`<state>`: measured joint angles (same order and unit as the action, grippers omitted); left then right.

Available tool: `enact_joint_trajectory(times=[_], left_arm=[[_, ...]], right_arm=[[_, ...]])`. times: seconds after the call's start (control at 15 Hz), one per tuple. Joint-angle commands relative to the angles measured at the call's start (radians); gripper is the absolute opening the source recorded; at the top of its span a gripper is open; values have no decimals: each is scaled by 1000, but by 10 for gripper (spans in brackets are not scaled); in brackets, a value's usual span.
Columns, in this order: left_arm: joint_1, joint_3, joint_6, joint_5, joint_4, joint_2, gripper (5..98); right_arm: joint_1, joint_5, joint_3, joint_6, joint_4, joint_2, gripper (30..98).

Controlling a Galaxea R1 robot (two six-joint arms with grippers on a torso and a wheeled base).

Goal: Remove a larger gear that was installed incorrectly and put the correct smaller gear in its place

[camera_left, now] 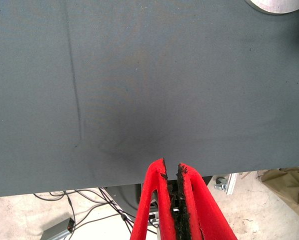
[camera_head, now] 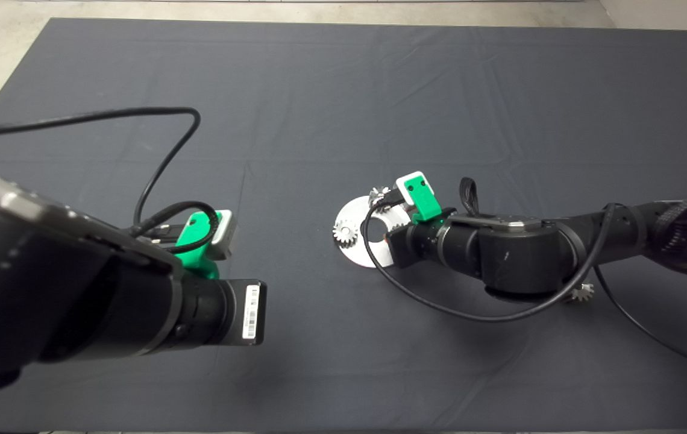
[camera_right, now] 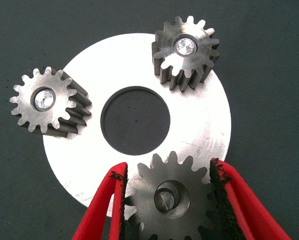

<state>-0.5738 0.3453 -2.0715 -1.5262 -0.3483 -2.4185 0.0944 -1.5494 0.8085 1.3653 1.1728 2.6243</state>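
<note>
A round silver plate (camera_right: 204, 130) with a central hole lies on the dark mat (camera_head: 295, 108). My right gripper (camera_right: 168, 167) is over its right edge, shut on the smaller gear (camera_right: 169, 195). This dark grey gear is held above the plate with a peg showing in its hole. Two shinier gears (camera_right: 44, 100) (camera_right: 185, 47) stand on pegs at the plate's rim. The larger gear (camera_head: 580, 293) lies on the mat, half hidden under the right arm. My left gripper (camera_left: 172, 170) hangs shut and empty over bare mat left of the plate.
In the head view both arms trail black cables (camera_head: 163, 157) over the mat. The left wrist view shows the mat's edge, with floor, cables and a brown bag (camera_left: 289, 190) beyond it. A sliver of the plate (camera_left: 277, 5) shows there too.
</note>
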Motion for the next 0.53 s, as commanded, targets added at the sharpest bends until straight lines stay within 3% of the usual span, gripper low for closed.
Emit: enact_joint_trajectory(times=[0.0,0.47], left_arm=[[-3,1,-6,-72,-15,2,53],[-1,15,-4,-74,-26,8,53]], right_arm=[[-32,-69,-4,0,64,1,349],[-30,-72,-48,1,64,-14,348]])
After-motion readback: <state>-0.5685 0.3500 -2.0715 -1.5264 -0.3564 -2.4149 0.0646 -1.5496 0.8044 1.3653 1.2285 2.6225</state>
